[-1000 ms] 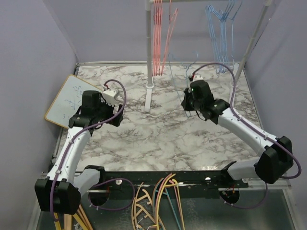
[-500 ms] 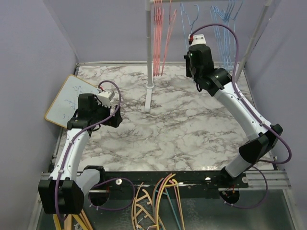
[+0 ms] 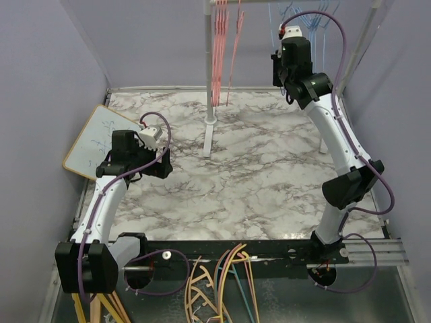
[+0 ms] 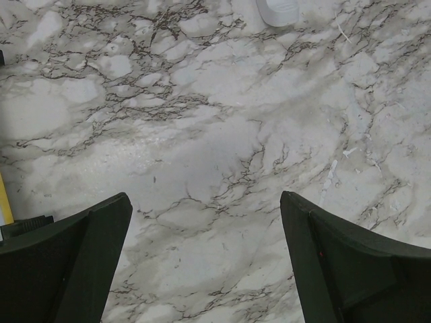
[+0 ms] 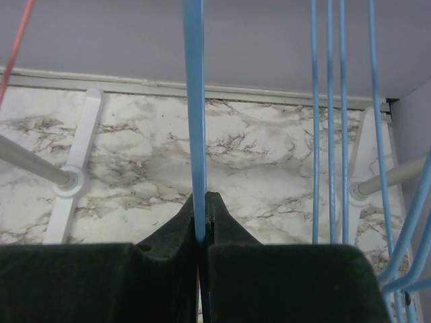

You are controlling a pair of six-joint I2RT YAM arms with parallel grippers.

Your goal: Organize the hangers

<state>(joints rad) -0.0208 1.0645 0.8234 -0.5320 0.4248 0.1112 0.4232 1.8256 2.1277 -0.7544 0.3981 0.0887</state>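
My right gripper (image 3: 283, 42) is raised high at the back right, next to the rack's rail. In the right wrist view it (image 5: 202, 202) is shut on the wire of a light blue hanger (image 5: 194, 101), which runs straight up from the jaws. Several other light blue hangers (image 5: 330, 121) hang just to its right and also show in the top view (image 3: 316, 20). Several pinkish red hangers (image 3: 220, 54) hang at the rail's left end. My left gripper (image 3: 165, 165) is low over the marble table (image 4: 215, 134), open and empty (image 4: 205, 198).
The white rack stands at the back, with a post (image 3: 209, 67), a foot (image 4: 277, 10) and a slanted right post (image 3: 357, 47). A whiteboard (image 3: 101, 138) lies at the left edge. Thicker yellow and orange hangers (image 3: 222, 282) sit below the near edge.
My right arm has lifted the blue hanger from just above the table up and back to the rail beside the other blue hangers. My left arm has barely moved.
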